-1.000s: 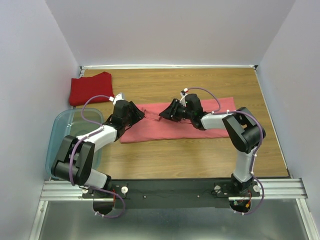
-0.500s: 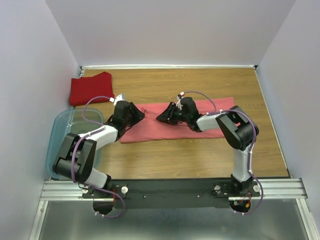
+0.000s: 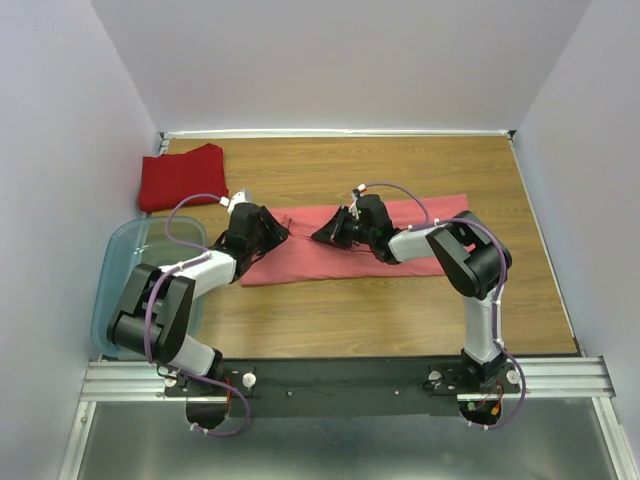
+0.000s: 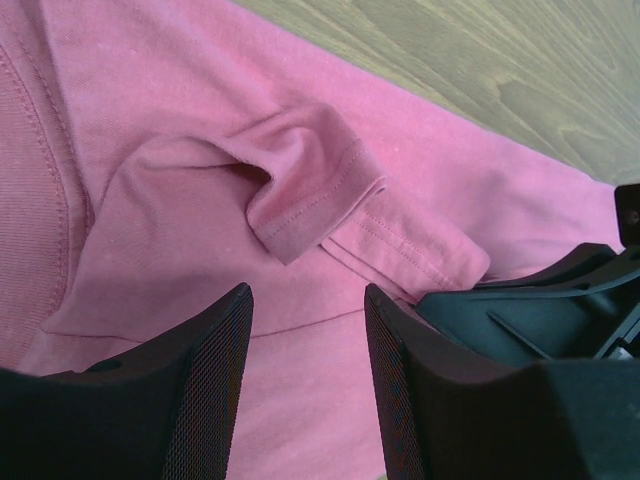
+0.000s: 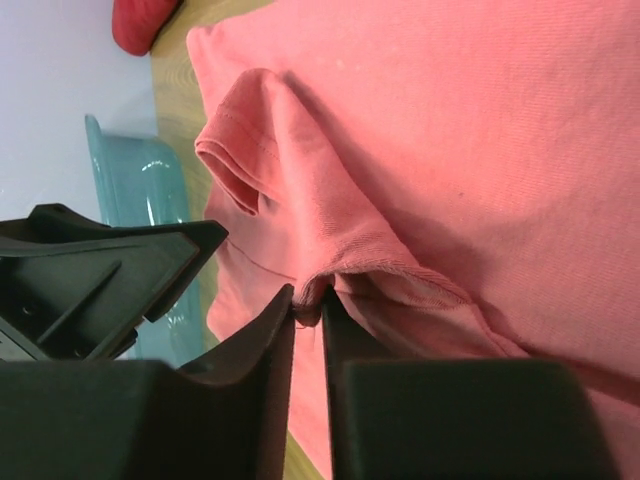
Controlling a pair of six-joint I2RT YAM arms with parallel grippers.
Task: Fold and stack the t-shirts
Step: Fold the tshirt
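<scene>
Pale walls enclosed a wooden worktop [image 3: 400,310] where the pink shirt [image 3: 300,262] lay spread. The right end effector [image 5: 308,300] was clamped on a raised fold near the shirt's left end. Beside it the left end effector [image 4: 308,300] hovered over the shirt, fingers apart, empty. The red shirt [image 3: 180,177] lay folded beyond that end.

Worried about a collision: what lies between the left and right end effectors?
A bunched sleeve of the salmon-pink shirt lies between the open left end effector and the right end effector, shut on a fold; the left wrist view shows it.
</scene>
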